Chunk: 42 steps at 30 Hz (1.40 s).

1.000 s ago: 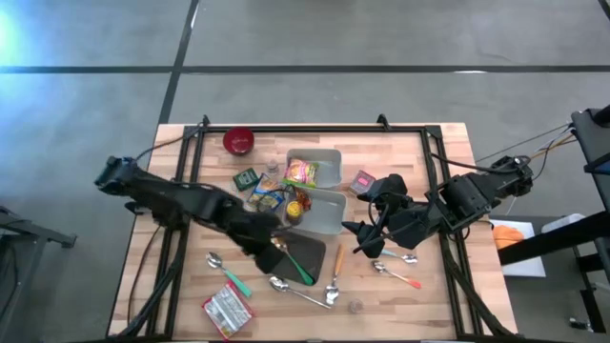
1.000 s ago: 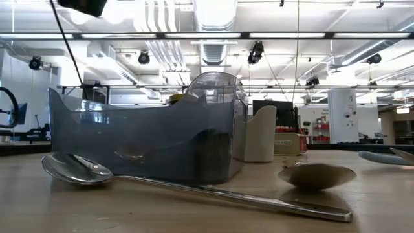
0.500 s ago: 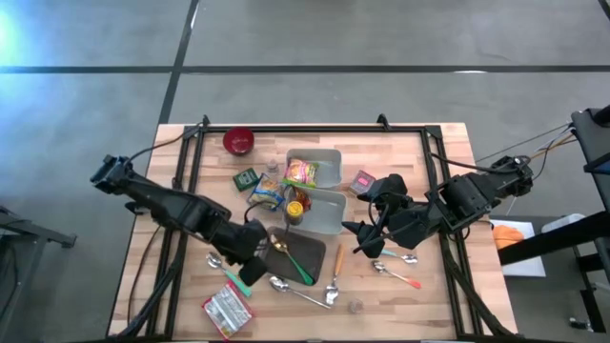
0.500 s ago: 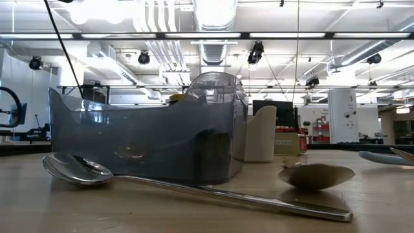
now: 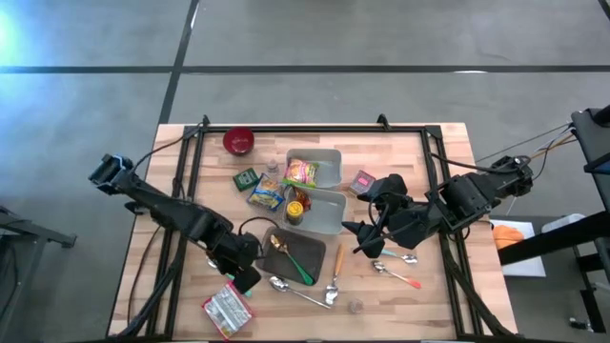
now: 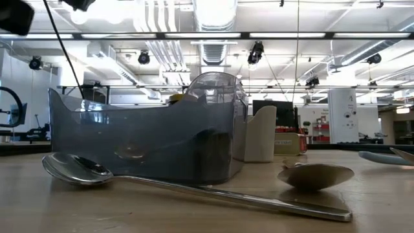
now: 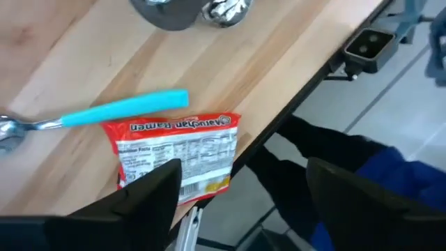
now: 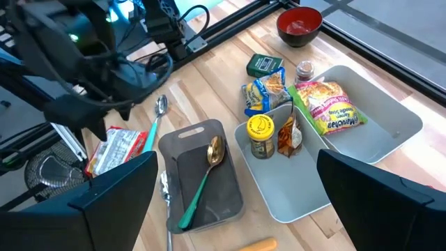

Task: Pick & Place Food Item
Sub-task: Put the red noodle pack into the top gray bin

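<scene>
One ramen packet (image 7: 174, 159) at table edge (image 7: 279, 118) | left gripper (image 5: 244, 273) above

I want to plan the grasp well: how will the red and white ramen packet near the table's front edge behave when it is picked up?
The red and white ramen packet looks flat and film-wrapped, so it is probably light and somewhat slippery. The block inside may keep it stiff, yet brittle under a hard squeeze. It lies beside the table's edge, so a push might slide it off. The open left hand hovers near it.

table (image 5: 438, 171): pale wood, matt | spoon (image 6: 84, 169): shiny metal | ramen packet (image 7: 174, 150): probably glossy plastic
</scene>
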Tool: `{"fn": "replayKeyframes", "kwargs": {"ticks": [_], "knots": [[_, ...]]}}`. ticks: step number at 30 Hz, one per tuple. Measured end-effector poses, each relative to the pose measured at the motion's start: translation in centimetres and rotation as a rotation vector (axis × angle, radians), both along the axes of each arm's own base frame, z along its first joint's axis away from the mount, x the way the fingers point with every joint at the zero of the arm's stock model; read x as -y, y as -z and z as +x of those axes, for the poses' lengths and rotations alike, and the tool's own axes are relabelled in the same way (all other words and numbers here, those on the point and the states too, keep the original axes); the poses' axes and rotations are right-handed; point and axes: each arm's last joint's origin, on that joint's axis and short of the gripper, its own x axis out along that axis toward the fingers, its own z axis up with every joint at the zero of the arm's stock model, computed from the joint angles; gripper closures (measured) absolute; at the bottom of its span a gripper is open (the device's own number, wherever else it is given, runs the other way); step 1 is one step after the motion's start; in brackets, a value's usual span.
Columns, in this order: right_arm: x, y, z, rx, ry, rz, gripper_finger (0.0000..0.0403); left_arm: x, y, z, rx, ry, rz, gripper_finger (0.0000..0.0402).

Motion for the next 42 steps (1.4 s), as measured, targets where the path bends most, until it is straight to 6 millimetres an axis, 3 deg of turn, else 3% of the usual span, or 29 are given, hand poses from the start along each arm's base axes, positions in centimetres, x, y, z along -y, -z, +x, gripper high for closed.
{"fn": "replayKeyframes", "kwargs": {"ticks": [9,16,27,42], "knots": [[0.0,0.0,0.0,0.0,0.0,0.0,0.0014,-1.0,5.1,-2.4,-0.123,-0.202,-0.063,0.0175],[0.0,0.0,0.0,0.0,0.0,0.0,0.0014,-1.2,7.9,-4.3,-0.231,-0.354,-0.128,0.0185],[0.0,0.0,0.0,0.0,0.0,0.0,0.0014,-1.3,10.1,-5.9,-0.325,-0.392,-0.1,0.0185],[0.0,0.0,0.0,0.0,0.0,0.0,0.0014,-1.6,12.1,-6.6,-0.272,-0.399,-0.11,0.0185]]}}
